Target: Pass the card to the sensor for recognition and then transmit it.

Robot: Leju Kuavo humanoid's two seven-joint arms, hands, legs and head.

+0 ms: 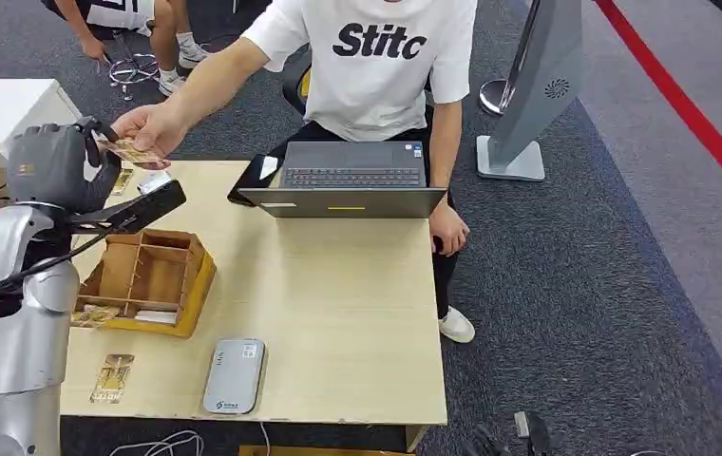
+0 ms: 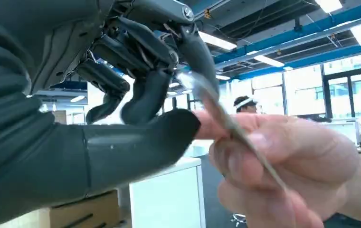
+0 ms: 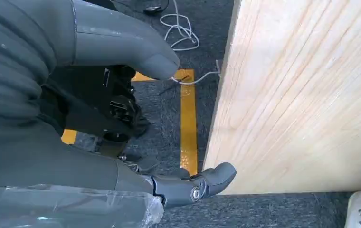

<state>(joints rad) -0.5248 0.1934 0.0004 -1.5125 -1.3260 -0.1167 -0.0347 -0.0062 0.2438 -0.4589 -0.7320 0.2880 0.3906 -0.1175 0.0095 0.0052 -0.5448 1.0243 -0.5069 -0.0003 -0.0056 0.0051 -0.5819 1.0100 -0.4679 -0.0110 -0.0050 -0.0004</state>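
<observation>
Pale wood, grey plastic, brushed silver

The worktop (image 1: 338, 285) is light, matt wood with a fine straight grain; the divided box (image 1: 148, 280) at lower left looks like thin plywood. The left robot hand (image 1: 53, 166) is matt grey plastic, its arm glossy silver metal. The floor (image 1: 604, 285) is rough grey carpet; the laptop (image 1: 348, 185) has a smooth, dull metallic shell.

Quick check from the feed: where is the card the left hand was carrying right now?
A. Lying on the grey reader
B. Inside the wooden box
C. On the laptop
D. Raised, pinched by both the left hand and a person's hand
D: the card sits between the left hand and the person's hand, above the table's far edge.
</observation>
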